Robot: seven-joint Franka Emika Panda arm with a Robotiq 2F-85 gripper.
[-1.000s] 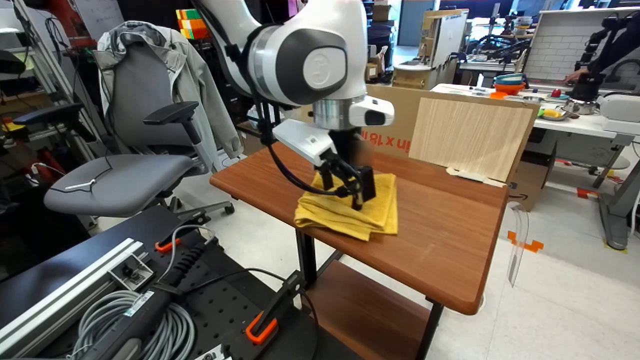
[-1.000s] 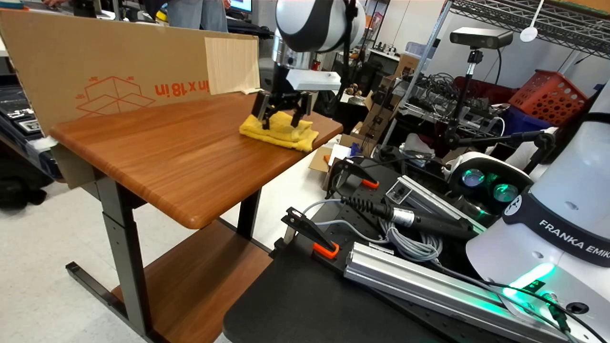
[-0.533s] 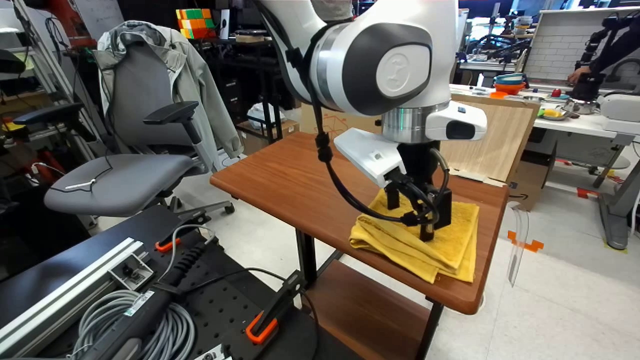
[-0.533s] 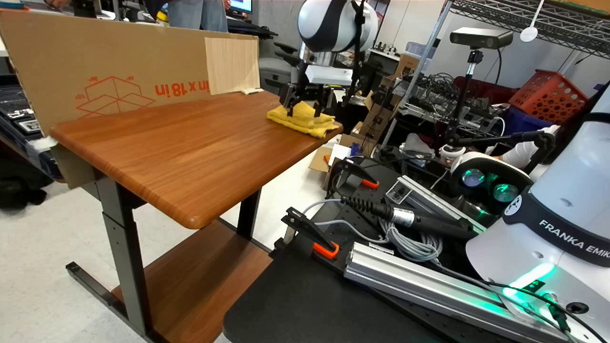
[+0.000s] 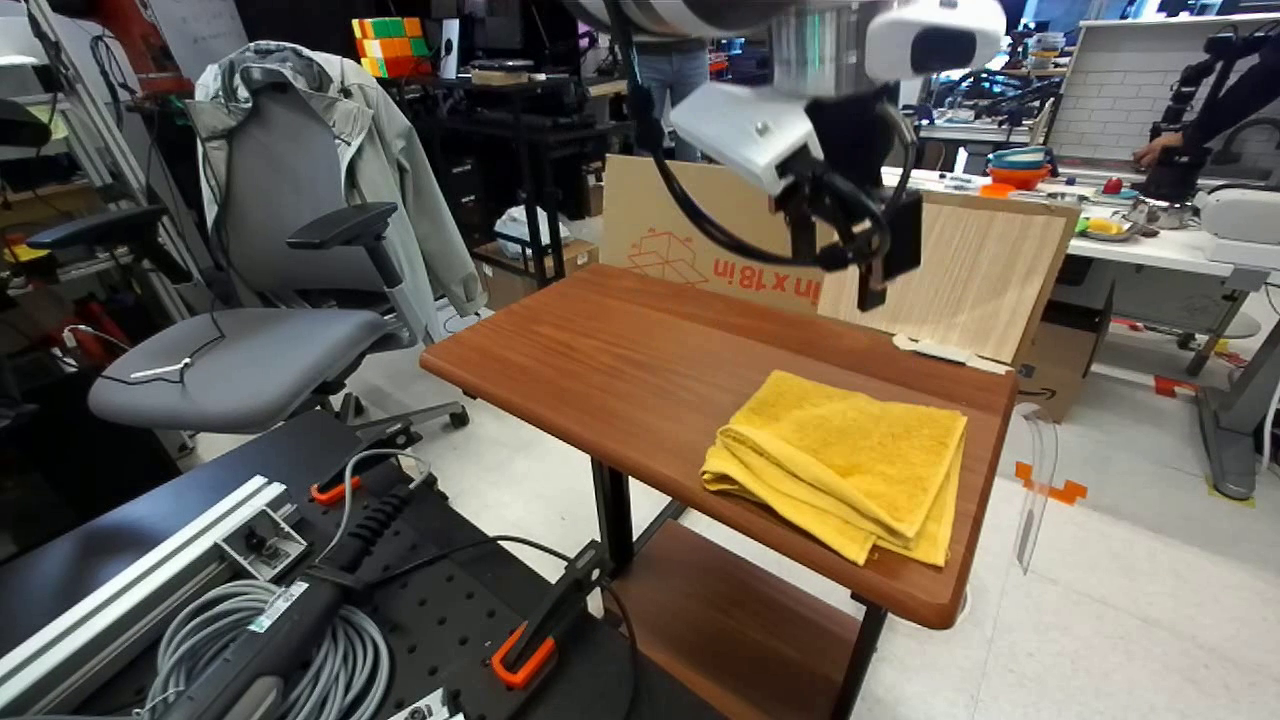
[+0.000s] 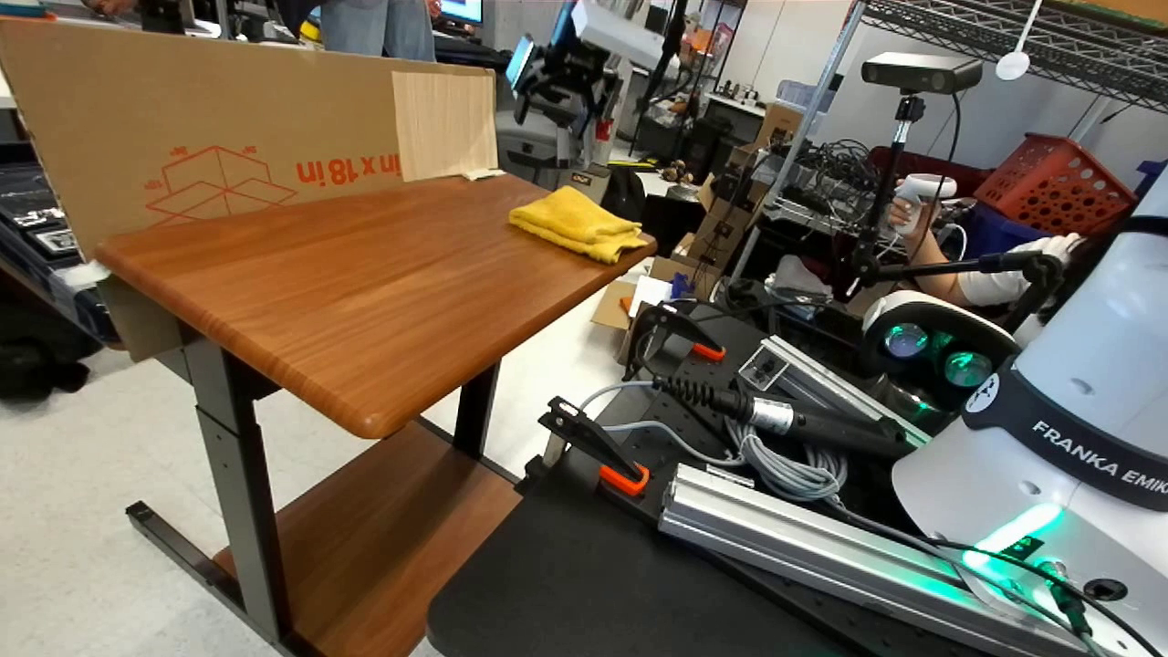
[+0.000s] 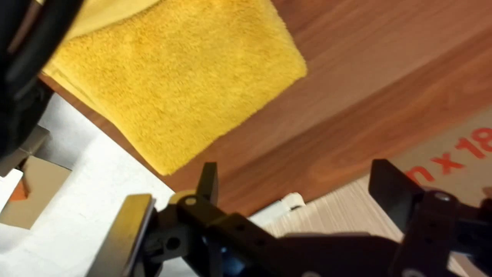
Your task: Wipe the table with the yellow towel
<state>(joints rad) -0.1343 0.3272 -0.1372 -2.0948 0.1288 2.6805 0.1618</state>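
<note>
The yellow towel [image 5: 845,460] lies folded and flat on the reddish-brown table [image 5: 620,350], near one end and close to its rounded corner. It also shows on the table [image 6: 347,292] in an exterior view [image 6: 579,224]. In the wrist view the towel [image 7: 180,77] fills the upper left, with bare table [image 7: 346,77] beside it. My gripper [image 5: 838,268] is in the air well above the table and apart from the towel. In the wrist view its fingers [image 7: 295,177] are wide apart with nothing between them.
A cardboard sheet [image 6: 91,119] with a pale plywood board [image 6: 444,128] stands upright along the table's far edge. A black workbench [image 5: 440,600] with clamps and coiled cable is in front. A grey office chair [image 5: 300,200] stands beside the table.
The towel slid with the gripper toward the table's end near the rounded corner. Then my gripper came off the towel and rose high above it, leaving it lying there.
</note>
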